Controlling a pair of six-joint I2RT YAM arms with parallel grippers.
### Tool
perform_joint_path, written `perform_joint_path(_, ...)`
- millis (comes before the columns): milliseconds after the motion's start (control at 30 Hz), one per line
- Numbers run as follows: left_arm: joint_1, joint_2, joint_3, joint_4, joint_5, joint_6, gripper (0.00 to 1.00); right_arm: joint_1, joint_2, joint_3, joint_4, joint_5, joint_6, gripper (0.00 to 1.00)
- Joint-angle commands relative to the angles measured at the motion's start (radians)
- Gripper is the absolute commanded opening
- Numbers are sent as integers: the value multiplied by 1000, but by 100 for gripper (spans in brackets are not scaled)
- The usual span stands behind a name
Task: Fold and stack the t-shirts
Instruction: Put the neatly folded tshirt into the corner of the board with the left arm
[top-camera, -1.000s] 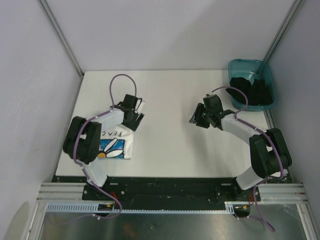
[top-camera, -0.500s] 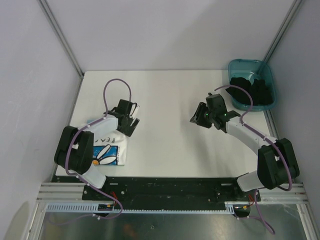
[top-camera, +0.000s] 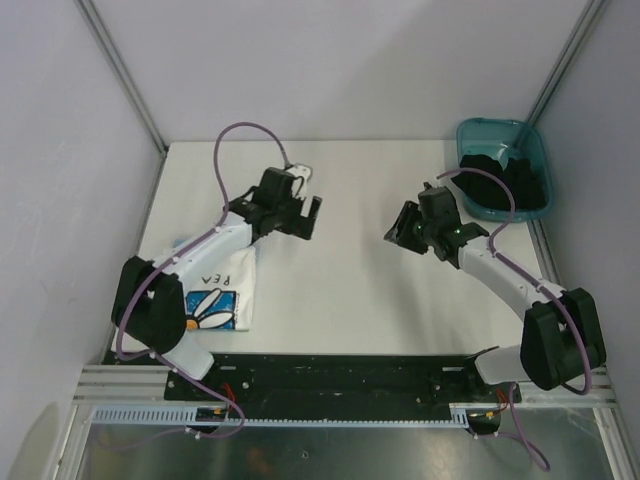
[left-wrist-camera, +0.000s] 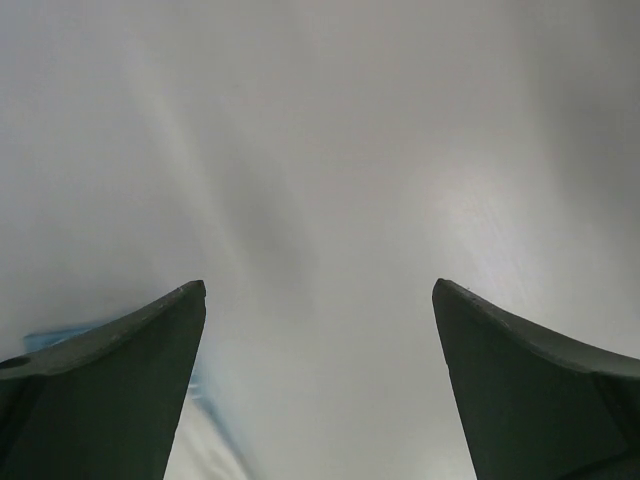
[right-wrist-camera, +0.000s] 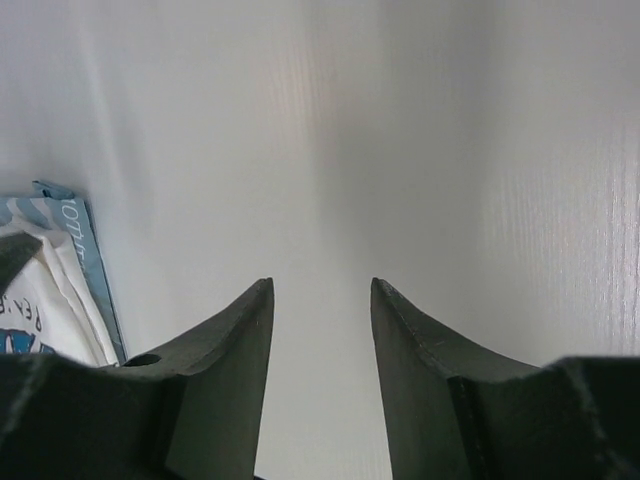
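A folded white t-shirt with a blue daisy print and black lettering (top-camera: 222, 292) lies at the table's near left. A light-blue edge of another shirt (top-camera: 180, 243) shows under it. In the right wrist view the daisy tee (right-wrist-camera: 35, 300) sits at the far left, with the light-blue edge with white letters (right-wrist-camera: 78, 240) beside it. My left gripper (top-camera: 311, 214) is open wide and empty over bare table (left-wrist-camera: 320, 290), to the right of the shirts. My right gripper (top-camera: 396, 229) is open and empty over bare table (right-wrist-camera: 320, 285), facing left.
A teal plastic bin (top-camera: 541, 152) holding dark fabric stands at the back right corner, just behind my right arm. Grey walls close in the table on the left, back and right. The white table (top-camera: 340, 290) lies between the two grippers.
My left gripper has swung from over the folded daisy tee to the right and farther back, now over bare table. The tee has shifted slightly left. My right arm has lifted a little.
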Motion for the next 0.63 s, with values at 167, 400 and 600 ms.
perform_joint_path(167,-178,-46,67,34,41,-327,99,-3,-83,-3,4,64,11,49)
perform_joint_path(400,-191,-101,48,36,-68,-351,99,6,-119,-3,-1,104,2,49)
perform_joint_path(600,-191,-106,69,35,-84,-300,99,3,-125,0,23,94,2,50)
